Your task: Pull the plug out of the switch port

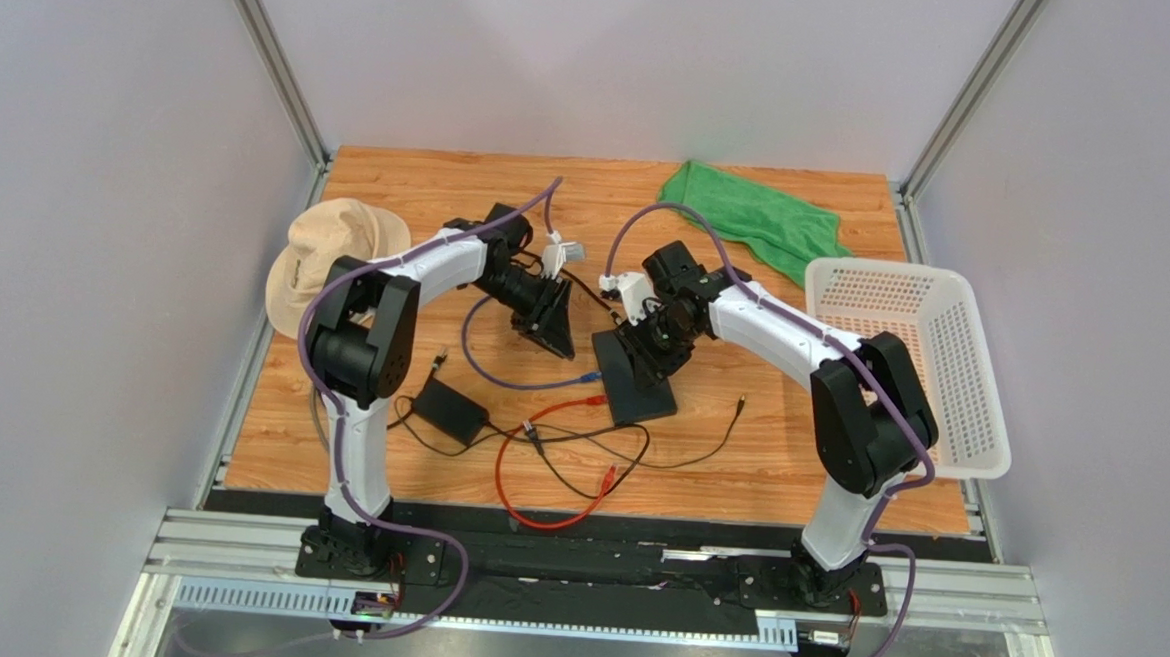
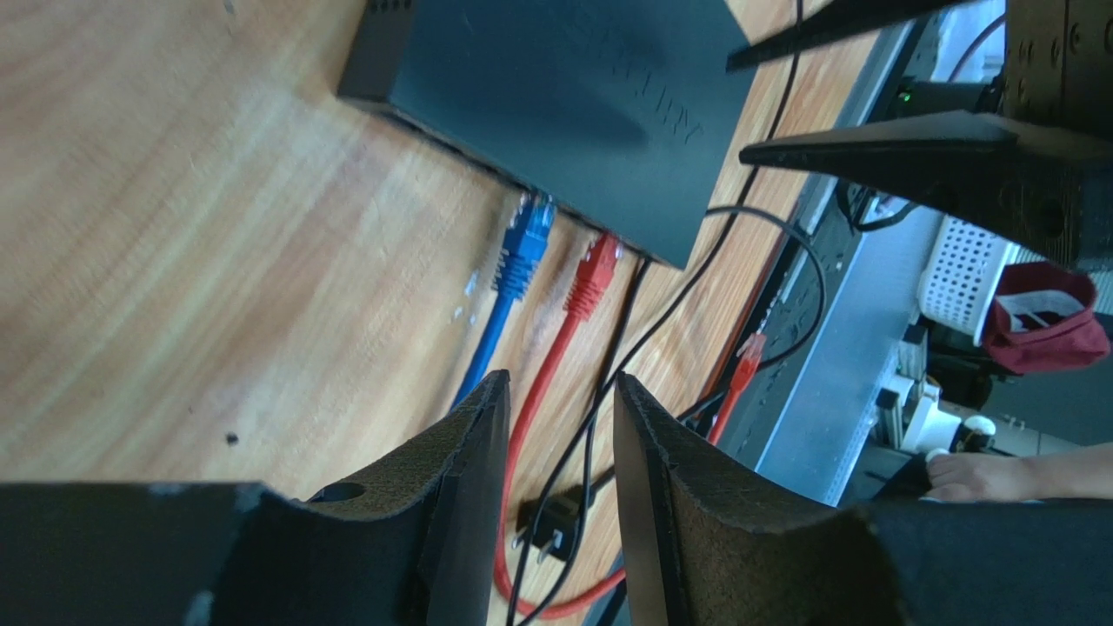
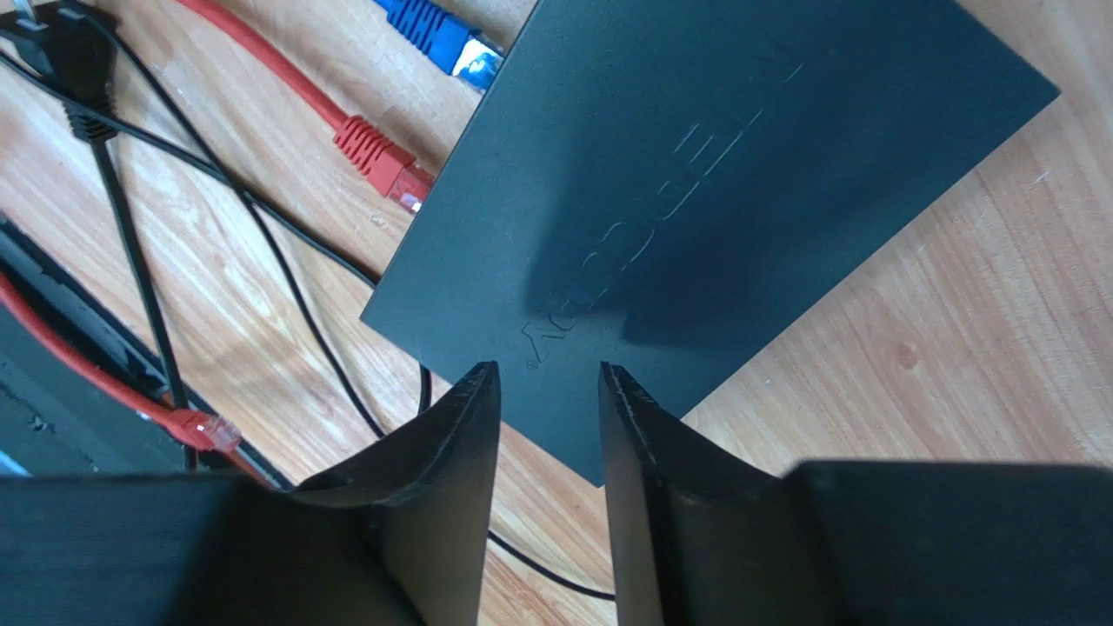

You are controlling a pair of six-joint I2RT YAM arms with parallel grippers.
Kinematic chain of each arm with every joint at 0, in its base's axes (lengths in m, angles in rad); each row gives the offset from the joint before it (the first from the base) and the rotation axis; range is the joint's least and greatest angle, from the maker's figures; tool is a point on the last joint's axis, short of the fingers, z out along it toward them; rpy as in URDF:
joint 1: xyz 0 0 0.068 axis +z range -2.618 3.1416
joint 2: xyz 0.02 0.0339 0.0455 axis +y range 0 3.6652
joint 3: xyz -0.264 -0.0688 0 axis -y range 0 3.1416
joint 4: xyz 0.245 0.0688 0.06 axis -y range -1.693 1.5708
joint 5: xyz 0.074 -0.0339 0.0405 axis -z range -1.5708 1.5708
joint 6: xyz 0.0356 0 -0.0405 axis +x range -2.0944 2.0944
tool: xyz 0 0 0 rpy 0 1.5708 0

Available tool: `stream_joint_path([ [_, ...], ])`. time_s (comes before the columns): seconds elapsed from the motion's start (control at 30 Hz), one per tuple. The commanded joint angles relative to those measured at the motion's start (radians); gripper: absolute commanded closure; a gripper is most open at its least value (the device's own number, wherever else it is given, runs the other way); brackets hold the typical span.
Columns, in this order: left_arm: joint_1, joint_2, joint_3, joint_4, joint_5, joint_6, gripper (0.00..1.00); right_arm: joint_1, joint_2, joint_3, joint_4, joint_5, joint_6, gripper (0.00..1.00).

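Note:
The flat black switch box (image 1: 637, 380) lies mid-table; it also shows in the left wrist view (image 2: 562, 91) and in the right wrist view (image 3: 732, 183). A blue plug (image 2: 523, 241) and a red plug (image 2: 591, 274) sit in sockets on its left edge, side by side; both also show in the right wrist view, blue (image 3: 438, 33) and red (image 3: 379, 150). My left gripper (image 2: 559, 391) is open and empty, above the table, a little short of the two plugs. My right gripper (image 3: 549, 378) is open and empty, over the box's corner.
A black adapter brick (image 1: 449, 409) lies left of the box, with black wires and a red cable loop (image 1: 538, 477) in front. The red cable's loose end (image 2: 747, 359) lies near the front edge. A beige hat (image 1: 331, 263), green cloth (image 1: 755, 218) and white basket (image 1: 913, 361) ring the area.

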Motion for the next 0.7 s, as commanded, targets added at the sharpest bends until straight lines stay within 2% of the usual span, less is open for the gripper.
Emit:
stream_joint_path([
  [0.0, -0.014, 0.057, 0.069, 0.060, 0.076, -0.040, 0.56, -0.007, -0.022, 0.028, 0.022, -0.062, -0.020, 0.65],
  [0.23, -0.025, 0.152, 0.101, 0.067, 0.087, -0.036, 0.56, -0.004, 0.067, -0.003, -0.004, -0.029, -0.077, 0.66],
  [0.67, -0.060, 0.264, 0.174, 0.015, 0.142, -0.039, 0.57, 0.006, 0.066, -0.009, 0.002, -0.014, -0.069, 0.67],
])
